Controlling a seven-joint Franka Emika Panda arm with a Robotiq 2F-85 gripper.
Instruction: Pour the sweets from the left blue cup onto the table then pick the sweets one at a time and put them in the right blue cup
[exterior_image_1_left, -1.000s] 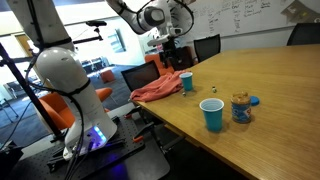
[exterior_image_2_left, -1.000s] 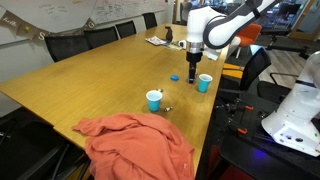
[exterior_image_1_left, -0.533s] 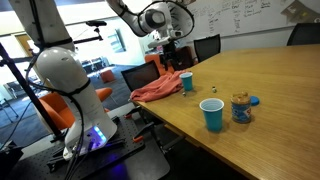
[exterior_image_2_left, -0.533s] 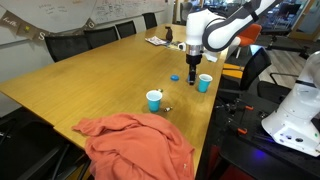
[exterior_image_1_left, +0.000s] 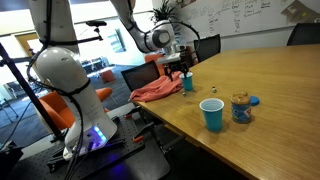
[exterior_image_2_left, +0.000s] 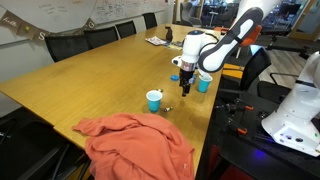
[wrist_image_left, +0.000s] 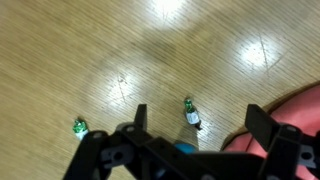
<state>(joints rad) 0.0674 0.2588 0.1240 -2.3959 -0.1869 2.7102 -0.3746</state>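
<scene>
The gripper had dropped closer to the table than before, jaws wide and empty above 2 sweets.

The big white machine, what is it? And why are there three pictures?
It is a white robot arm that a person steers. Two pictures come from cameras standing in the room. The third comes from a camera on the arm's wrist, looking down past its black fingers. On the light-brown wooden table stand two teal-blue plastic cups and a clear jar, near a crumpled salmon-pink cloth. Some tiny sweets lie on the wood. The fingers are spread open, holding nothing.
</scene>
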